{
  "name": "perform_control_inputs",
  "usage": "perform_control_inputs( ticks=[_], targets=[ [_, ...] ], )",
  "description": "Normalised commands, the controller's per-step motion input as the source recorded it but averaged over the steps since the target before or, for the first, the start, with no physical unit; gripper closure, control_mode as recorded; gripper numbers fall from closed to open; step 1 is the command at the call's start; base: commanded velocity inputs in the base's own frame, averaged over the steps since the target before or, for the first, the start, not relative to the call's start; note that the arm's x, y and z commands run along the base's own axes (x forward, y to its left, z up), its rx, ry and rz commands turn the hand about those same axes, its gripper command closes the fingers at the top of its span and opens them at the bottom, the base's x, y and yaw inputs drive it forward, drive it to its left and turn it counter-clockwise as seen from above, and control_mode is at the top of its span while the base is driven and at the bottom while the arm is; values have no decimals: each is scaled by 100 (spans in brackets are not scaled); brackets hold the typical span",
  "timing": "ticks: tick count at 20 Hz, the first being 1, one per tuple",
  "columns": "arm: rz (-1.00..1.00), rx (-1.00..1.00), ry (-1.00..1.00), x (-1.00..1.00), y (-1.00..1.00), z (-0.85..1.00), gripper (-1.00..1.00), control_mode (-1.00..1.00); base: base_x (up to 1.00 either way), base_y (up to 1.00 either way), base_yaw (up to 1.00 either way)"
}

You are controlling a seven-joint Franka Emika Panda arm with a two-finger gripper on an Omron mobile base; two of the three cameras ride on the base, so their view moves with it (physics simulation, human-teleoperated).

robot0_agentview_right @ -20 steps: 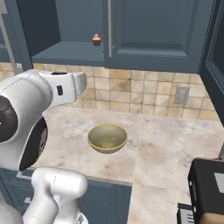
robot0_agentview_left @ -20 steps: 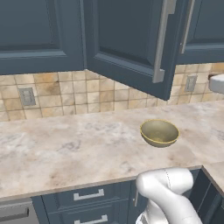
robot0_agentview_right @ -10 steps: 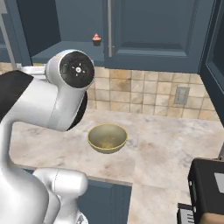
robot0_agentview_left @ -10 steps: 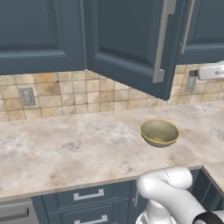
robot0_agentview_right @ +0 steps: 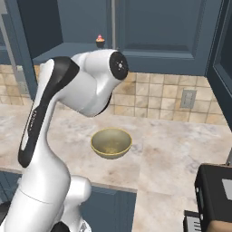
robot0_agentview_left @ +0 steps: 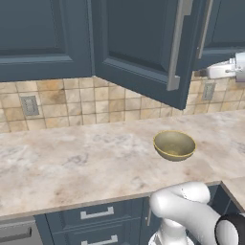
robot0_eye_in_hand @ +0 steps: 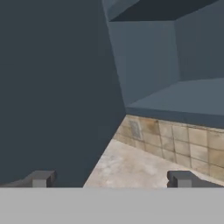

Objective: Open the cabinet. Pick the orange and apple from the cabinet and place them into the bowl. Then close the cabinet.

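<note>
cabinet [robot0_agentview_left: 143,48]: door swung out over counter [robot0_agentview_left: 72,162], shelf exposed; judged opening step done so fruit could be reached.
gripper [robot0_eye_in_hand: 109,179]: tips set wide apart, nothing between them; judged kept wide ready for a first pick.
ahead of fingers: open cabinet interior and shelf edge up and right of the tips, tiled backsplash [robot0_eye_in_hand: 175,140] below it, counter strip nearest the tips; inside face of door behind and above the left tip, reaching right of it.
bowl [robot0_agentview_right: 111,143]: sat on counter, well below and apart from fingers, empty; judged parked under the cabinet as drop target.
small item on shelf [robot0_agentview_right: 100,41]: dark, reddish top, toward back of shelf; too small to tell if apple. Orange not made out.
arm [robot0_agentview_right: 68,113]: raised in front of cabinet, elbow up; judged lifting hand to shelf height.
right base view extra: shelf item and a dark appliance [robot0_agentview_right: 213,195] at counter's near corner.
left base view extra: door's outer face with bar handle [robot0_agentview_left: 174,48], drawers [robot0_agentview_left: 95,215] under counter.
hand view extra: finger spacing and bare shelf part.
</note>
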Motion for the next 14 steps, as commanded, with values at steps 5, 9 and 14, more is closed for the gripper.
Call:
perform_control_inputs(
  ticks=[5, 9, 14],
  targets=[
    [19, 2, 2, 64, 70, -3, -100, -100, 0, 0, 0],
    [13, 0, 0, 13, 86, 0, -100, -100, 0, 0, 0],
    [4, 0, -1, -8, 97, 0, -100, -100, 0, 0, 0]
  ],
)
